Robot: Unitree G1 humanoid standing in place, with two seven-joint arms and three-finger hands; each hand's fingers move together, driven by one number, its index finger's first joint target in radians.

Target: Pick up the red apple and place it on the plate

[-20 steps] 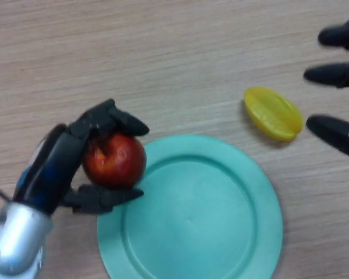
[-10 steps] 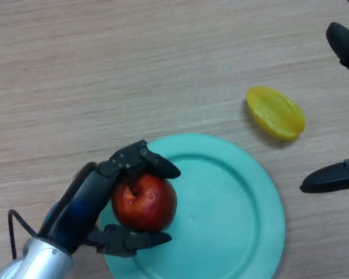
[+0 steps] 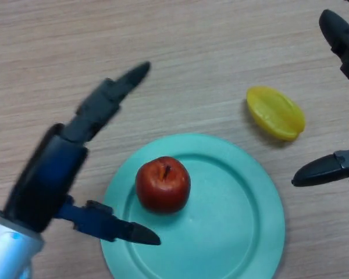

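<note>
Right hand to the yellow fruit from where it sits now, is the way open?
Probably yes. The yellow fruit lies on bare table beside the plate, and the right hand shows open at the view's right edge with nothing between them. The left hand and the red apple are on the far side.

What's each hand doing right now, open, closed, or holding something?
Left hand: open, holding nothing.
Right hand: open, holding nothing.

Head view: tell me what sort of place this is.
Probably a tabletop test bench, not a real kitchen: a bare wood-grain table holding only a teal plate, a red apple and a yellow fruit, likely props.
</note>
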